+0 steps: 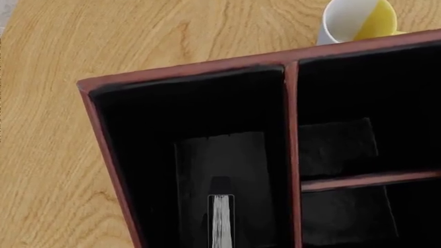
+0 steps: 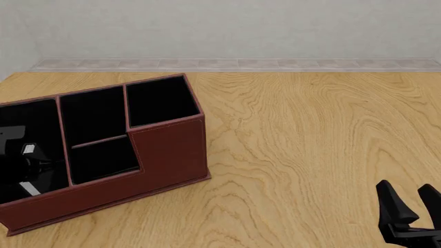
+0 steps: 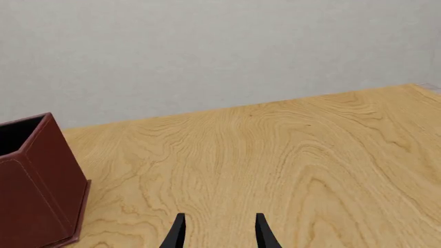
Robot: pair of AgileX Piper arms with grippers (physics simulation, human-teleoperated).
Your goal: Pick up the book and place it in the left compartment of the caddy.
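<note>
- The placing step is in hand: the left wrist view looks straight down into the left compartment (image 1: pixel 200 155) of the caddy (image 2: pixel 169 150), and the book (image 1: pixel 221 219) stands on edge there, its white page edge turned up toward the camera, well inside the black-lined walls.
- The left gripper (image 2: pixel 28 168) sits down inside that same compartment in the front view, black against black — its fingers do not show clearly in any view, so I cannot tell whether it grips the book or has let go.
- Whether the book's lower edge rests on the compartment floor is also hidden by the dark lining.
- The right gripper (image 2: pixel 410 206) hovers low over the bare table (image 2: pixel 310 144) well apart from the caddy, fingers spread and holding nothing; it has no part in this step.
- A white and yellow cup (image 1: pixel 358 20) stands just beside the caddy's far wall, outside it.
- Next, in my judgement: make sure the book is down, part the fingers if they are not already parted, then lift straight up — clear of the divider (image 1: pixel 293 155) and the rim, so the book is not dragged out.
</note>
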